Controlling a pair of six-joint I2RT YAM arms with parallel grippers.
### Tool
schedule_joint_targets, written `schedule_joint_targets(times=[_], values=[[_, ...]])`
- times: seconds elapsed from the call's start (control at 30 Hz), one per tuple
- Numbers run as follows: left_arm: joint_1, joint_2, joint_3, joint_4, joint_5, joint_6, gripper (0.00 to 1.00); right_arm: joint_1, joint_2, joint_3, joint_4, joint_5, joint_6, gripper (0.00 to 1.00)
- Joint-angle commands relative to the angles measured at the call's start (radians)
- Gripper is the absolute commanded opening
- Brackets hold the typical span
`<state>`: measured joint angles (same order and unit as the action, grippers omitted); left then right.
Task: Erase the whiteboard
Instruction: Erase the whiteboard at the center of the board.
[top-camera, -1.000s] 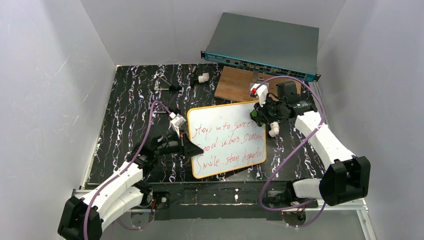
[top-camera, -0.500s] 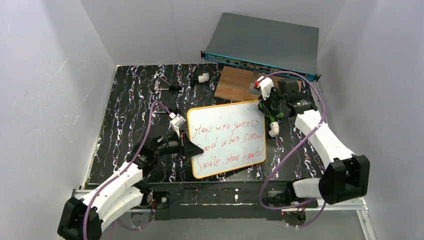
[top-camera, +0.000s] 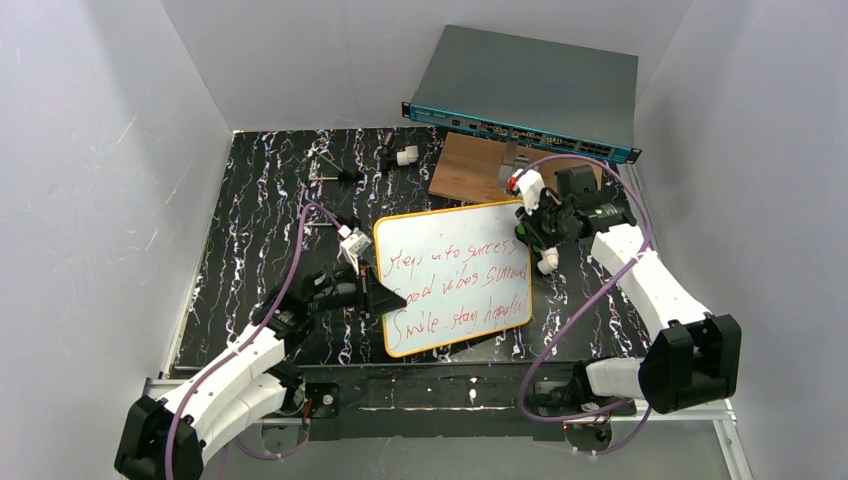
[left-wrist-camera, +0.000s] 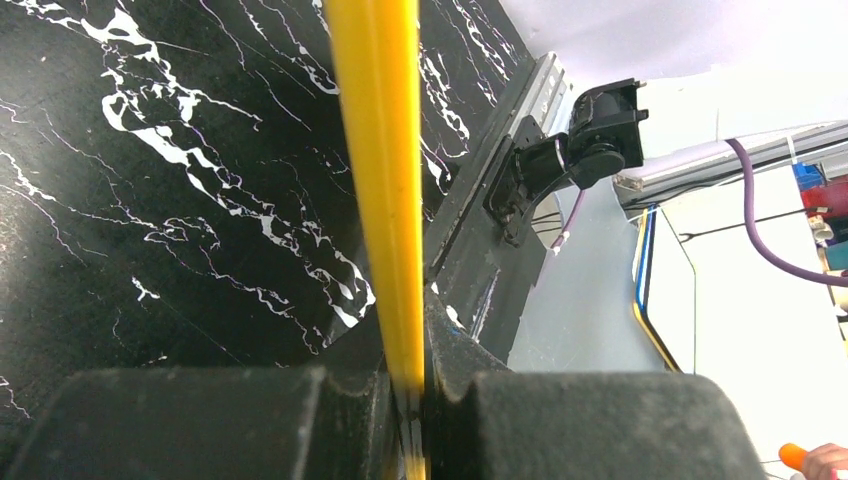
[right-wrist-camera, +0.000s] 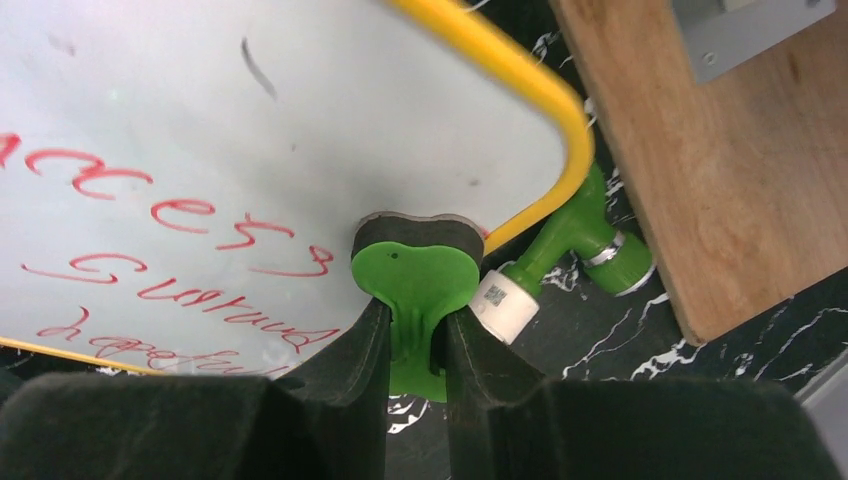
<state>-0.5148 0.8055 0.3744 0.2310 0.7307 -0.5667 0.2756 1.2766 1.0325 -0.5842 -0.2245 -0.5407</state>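
The whiteboard, white with a thin yellow frame and three lines of red handwriting, lies mid-table. My left gripper is shut on its left edge. In the left wrist view the yellow frame runs straight between the closed jaws of the left gripper. My right gripper is at the board's far right corner, shut on a green eraser with a dark pad. The pad sits over the whiteboard beside the end of the top line; I cannot tell whether it touches.
A green pipe fitting with a white end lies just off the board's corner, next to the wooden board. A grey network switch stands behind it. Small parts lie at the back of the black marbled table.
My right gripper swung away toward the board's far corner with the eraser, then came partly back over it. The left gripper and the whiteboard stayed put.
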Motion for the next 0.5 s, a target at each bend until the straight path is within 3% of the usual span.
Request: schedule_joint_targets(times=[0.0,0.2,0.47], values=[[-0.031,-0.030,0.026,0.077,0.118,0.114,0.00,0.007,0.047,0.155,0.048,0.032,0.075,0.01],[-0.031,-0.037,0.026,0.072,0.115,0.117,0.00,0.004,0.087,0.196,0.060,0.103,0.096,0.01],[-0.031,-0.037,0.027,0.072,0.115,0.120,0.00,0.005,-0.015,-0.015,-0.007,0.020,-0.046,0.01]])
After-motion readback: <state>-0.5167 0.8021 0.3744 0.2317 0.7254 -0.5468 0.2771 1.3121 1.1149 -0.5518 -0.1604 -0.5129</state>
